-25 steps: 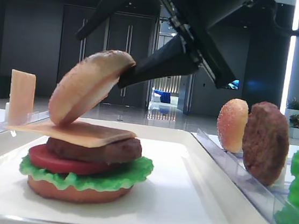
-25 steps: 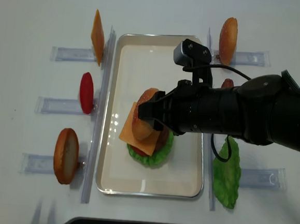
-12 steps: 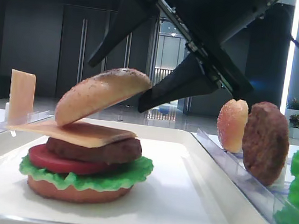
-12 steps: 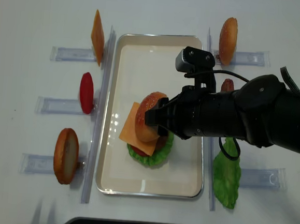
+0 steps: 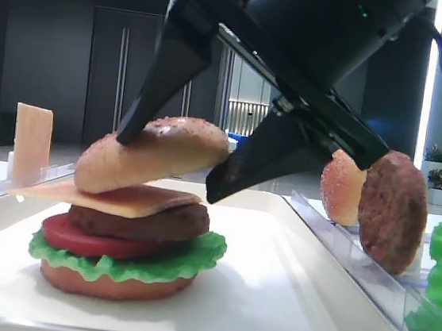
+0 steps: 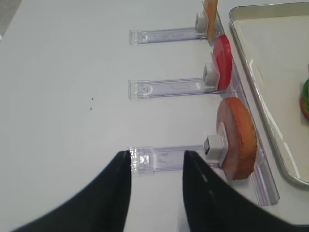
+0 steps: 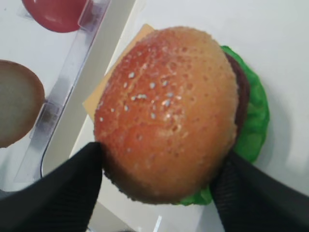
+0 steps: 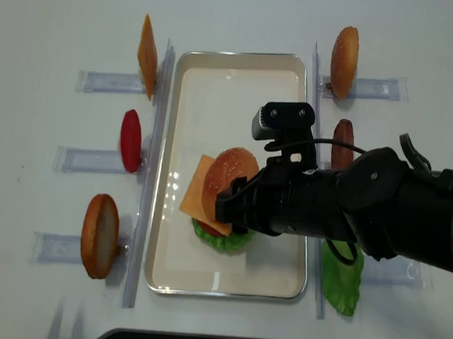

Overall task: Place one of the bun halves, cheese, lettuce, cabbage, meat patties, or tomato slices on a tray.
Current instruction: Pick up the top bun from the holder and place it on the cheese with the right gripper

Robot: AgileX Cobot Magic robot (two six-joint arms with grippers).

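Standing on edge in clear plastic racks (image 8: 100,81) along the left of the white bench (image 8: 56,46) are a thin flat square pale orange cheese slice (image 8: 147,56), a smooth round red tomato slice (image 8: 131,140) and a flat smooth orange-brown bottom bun (image 8: 100,236). The left hand (image 6: 155,159) is hovering low over the bench just short of that bottom bun's rack, its two dark fingers (image 6: 120,193) standing apart with nothing between them. Sitting in the large white rectangular tray (image 8: 242,76) with its raised glossy rim is a stack: a bun base, a ruffled bright green lettuce leaf (image 5: 126,262), a tomato disc, a thick dark brown meat patty (image 5: 139,222) and a second square cheese slice. The domed golden-tan speckled bun top (image 7: 166,113) is lying tilted on that cheese, dome up. The right hand (image 5: 173,148) is straddling the bun top, its black fingers (image 7: 58,191) spread, one close at each side; whether they are pressing on it I cannot tell. Beyond the tray to the right, another speckled bun half (image 8: 345,50), another brown patty (image 8: 342,143) and a green leaf (image 8: 342,277) are standing in their racks.
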